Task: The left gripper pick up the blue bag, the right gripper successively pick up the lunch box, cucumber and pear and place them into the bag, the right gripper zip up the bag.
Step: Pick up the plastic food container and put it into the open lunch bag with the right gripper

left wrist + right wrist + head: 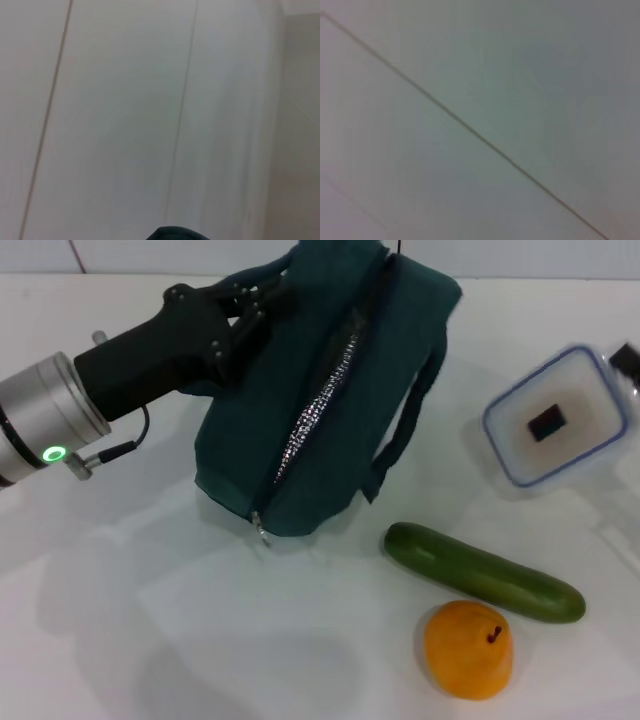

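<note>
1. Left gripper, black two-finger claw on a silver wrist with a green light, is clenched on the far upper side of the dark teal fabric bag.
2. The bag is tilted, its lower end by the white table; zipper partly parted, silver lining showing.
3. Clear rectangular lunch box with blue-rimmed lid is at the table's right, blurred; a black part of the right gripper touches its far corner. Cannot tell its state.
4. Long dark green cucumber lies near the bag; orange-yellow pear just beside it.
5. Wrist views: pale wall; a dark fabric edge shows in the left one.
</note>
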